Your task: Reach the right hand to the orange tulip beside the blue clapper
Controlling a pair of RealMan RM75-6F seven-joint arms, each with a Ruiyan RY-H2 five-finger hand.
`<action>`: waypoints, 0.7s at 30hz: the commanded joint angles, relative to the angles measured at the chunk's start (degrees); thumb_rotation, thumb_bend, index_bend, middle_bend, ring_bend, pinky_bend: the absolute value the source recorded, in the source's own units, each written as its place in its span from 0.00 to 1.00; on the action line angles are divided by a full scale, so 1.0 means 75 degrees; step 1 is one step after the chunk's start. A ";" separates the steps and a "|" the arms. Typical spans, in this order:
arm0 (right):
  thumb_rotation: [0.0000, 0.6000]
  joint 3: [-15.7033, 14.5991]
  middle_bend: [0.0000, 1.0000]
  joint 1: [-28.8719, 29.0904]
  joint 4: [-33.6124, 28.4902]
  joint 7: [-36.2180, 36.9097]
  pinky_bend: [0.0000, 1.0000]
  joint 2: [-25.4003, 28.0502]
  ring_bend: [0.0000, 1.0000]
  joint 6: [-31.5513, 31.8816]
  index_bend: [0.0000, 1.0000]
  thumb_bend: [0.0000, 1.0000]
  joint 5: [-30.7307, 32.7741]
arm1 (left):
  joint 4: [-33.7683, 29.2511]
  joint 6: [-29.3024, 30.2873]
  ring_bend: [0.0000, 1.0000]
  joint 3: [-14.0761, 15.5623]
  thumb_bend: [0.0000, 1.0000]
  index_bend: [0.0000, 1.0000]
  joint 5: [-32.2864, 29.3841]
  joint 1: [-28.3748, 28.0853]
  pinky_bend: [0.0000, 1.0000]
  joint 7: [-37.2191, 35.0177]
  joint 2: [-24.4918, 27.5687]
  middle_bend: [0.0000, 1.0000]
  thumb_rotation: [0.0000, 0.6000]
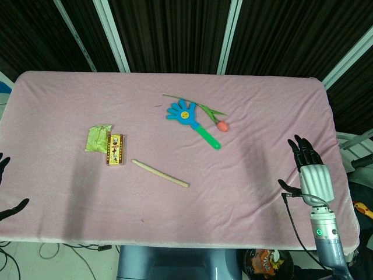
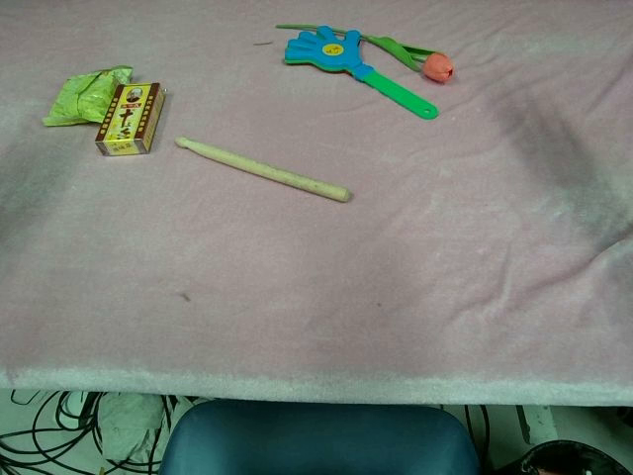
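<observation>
— How do the fingers stand?
— The right hand (image 1: 309,169) has its fingers spread apart, thumb out to the side, holding nothing; it sits over the pink table cloth (image 1: 250,175) near the right edge, well apart from the flower. Of the left hand (image 1: 7,192) only dark fingertips show at the left border, so I cannot tell how it stands. The chest view shows neither hand.
— And the things, biggest first?
— The blue clapper (image 1: 185,116), hand-shaped with a green handle and a yellow smiley. The orange tulip (image 1: 221,124) lies just beside that handle on its right, its green stem running behind the blue palm. Then a wooden drumstick (image 1: 160,173), lying slantwise mid-table. A crumpled green wrapper (image 1: 98,137) touches a small red-and-yellow box (image 1: 116,149).
— Any writing?
— The box carries dark characters and a small figure; too small to read.
</observation>
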 commanded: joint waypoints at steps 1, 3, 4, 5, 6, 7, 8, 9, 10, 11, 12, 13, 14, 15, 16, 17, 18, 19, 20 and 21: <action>1.00 -0.0001 0.00 -0.0003 -0.0005 0.0001 0.22 0.0001 0.00 -0.0008 0.00 0.18 0.0003 | 0.0005 0.0003 0.00 0.0002 0.00 0.00 0.0008 0.0000 0.00 0.0005 -0.0003 0.00 1.00; 1.00 -0.0001 0.00 -0.0004 -0.0012 0.0001 0.22 0.0003 0.00 -0.0022 0.00 0.18 0.0012 | 0.0008 0.0007 0.00 0.0002 0.00 0.00 0.0009 0.0002 0.00 0.0004 -0.0006 0.00 1.00; 1.00 0.0000 0.00 -0.0004 -0.0016 0.0000 0.22 0.0003 0.00 -0.0028 0.00 0.18 0.0016 | 0.0012 0.0006 0.00 0.0000 0.00 0.00 0.0004 0.0001 0.00 0.0006 -0.0007 0.00 1.00; 1.00 -0.0001 0.00 -0.0003 -0.0022 -0.0002 0.22 0.0003 0.00 -0.0037 0.00 0.18 0.0020 | 0.0012 0.0004 0.00 -0.0005 0.00 0.00 -0.0001 -0.0001 0.00 0.0002 -0.0007 0.00 1.00; 1.00 -0.0001 0.00 -0.0004 -0.0028 -0.0005 0.22 0.0005 0.00 -0.0043 0.00 0.18 0.0024 | 0.0011 0.0005 0.00 -0.0009 0.00 0.00 -0.0003 -0.0002 0.00 -0.0002 -0.0008 0.00 1.00; 1.00 -0.0001 0.00 -0.0004 -0.0031 -0.0011 0.22 0.0007 0.00 -0.0049 0.00 0.18 0.0028 | 0.0013 0.0006 0.00 -0.0010 0.00 0.00 -0.0002 -0.0003 0.00 -0.0002 -0.0007 0.00 1.00; 1.00 -0.0002 0.00 -0.0006 -0.0036 -0.0012 0.22 0.0009 0.00 -0.0057 0.00 0.18 0.0035 | 0.0015 0.0010 0.00 -0.0010 0.00 0.00 0.0002 -0.0003 0.00 -0.0003 -0.0008 0.00 1.00; 1.00 -0.0003 0.00 -0.0006 -0.0041 -0.0010 0.22 0.0010 0.00 -0.0063 0.00 0.18 0.0041 | 0.0017 0.0013 0.00 -0.0010 0.00 0.00 0.0004 -0.0002 0.00 -0.0004 -0.0008 0.00 1.00; 1.00 -0.0004 0.00 -0.0006 -0.0059 -0.0007 0.22 0.0011 0.00 -0.0080 0.00 0.18 0.0055 | 0.0020 0.0021 0.00 -0.0010 0.00 0.00 0.0004 0.0003 0.00 -0.0009 -0.0009 0.00 1.00; 1.00 -0.0004 0.00 -0.0003 -0.0086 -0.0005 0.22 0.0012 0.00 -0.0096 0.00 0.18 0.0065 | 0.0020 0.0027 0.00 -0.0013 0.00 0.00 0.0000 0.0006 0.00 -0.0021 -0.0011 0.00 1.00; 1.00 -0.0002 0.00 0.0002 -0.0117 -0.0016 0.22 0.0013 0.00 -0.0110 0.00 0.18 0.0069 | 0.0030 0.0030 0.00 -0.0021 0.00 0.00 -0.0011 0.0006 0.00 -0.0032 -0.0011 0.00 1.00; 1.00 0.0001 0.00 0.0008 -0.0142 -0.0030 0.22 0.0015 0.00 -0.0124 0.00 0.18 0.0072 | 0.0042 0.0023 0.00 -0.0028 0.00 0.00 -0.0021 0.0001 0.00 -0.0036 -0.0013 0.00 1.00; 1.00 0.0004 0.00 0.0013 -0.0174 -0.0042 0.22 0.0018 0.00 -0.0139 0.00 0.18 0.0081 | 0.0050 0.0012 0.00 -0.0033 0.00 0.00 -0.0028 -0.0005 0.00 -0.0046 -0.0015 0.00 1.00; 1.00 0.0011 0.00 0.0018 -0.0225 -0.0045 0.22 0.0021 0.00 -0.0165 0.00 0.18 0.0106 | 0.0057 -0.0007 0.00 -0.0038 0.00 0.00 -0.0039 -0.0014 0.00 -0.0062 -0.0016 0.00 1.00; 1.00 0.0018 0.00 0.0024 -0.0273 -0.0043 0.22 0.0026 0.00 -0.0193 0.00 0.18 0.0135 | 0.0062 -0.0020 0.00 -0.0039 0.00 0.00 -0.0044 -0.0020 0.00 -0.0071 -0.0014 0.00 1.00; 1.00 0.0030 0.00 0.0034 -0.0345 -0.0043 0.22 0.0034 0.00 -0.0240 0.00 0.18 0.0185 | 0.0069 -0.0031 0.00 -0.0040 0.00 0.00 -0.0049 -0.0024 0.00 -0.0086 -0.0010 0.00 1.00; 1.00 0.0043 0.00 0.0049 -0.0410 -0.0050 0.22 0.0039 0.00 -0.0287 0.00 0.18 0.0228 | 0.0067 -0.0031 0.00 -0.0039 0.00 0.00 -0.0048 -0.0023 0.00 -0.0108 -0.0006 0.00 1.00; 1.00 0.0086 0.00 0.0120 -0.0538 -0.0075 0.22 0.0029 0.00 -0.0428 0.00 0.17 0.0326 | 0.0071 -0.0020 0.00 -0.0040 0.00 0.00 -0.0051 -0.0016 0.00 -0.0135 0.0004 0.00 1.00; 1.00 0.0164 0.00 0.0259 -0.0699 -0.0172 0.22 0.0016 0.00 -0.0682 0.00 0.16 0.0503 | 0.0074 -0.0027 0.00 -0.0038 0.00 0.00 -0.0062 -0.0012 0.00 -0.0171 0.0012 0.00 1.00; 1.00 0.0249 0.00 0.0379 -0.0838 -0.0315 0.22 0.0025 0.00 -0.0890 0.00 0.15 0.0687 | 0.0072 -0.0041 0.00 -0.0037 0.00 0.00 -0.0070 -0.0015 0.00 -0.0198 0.0019 0.00 1.00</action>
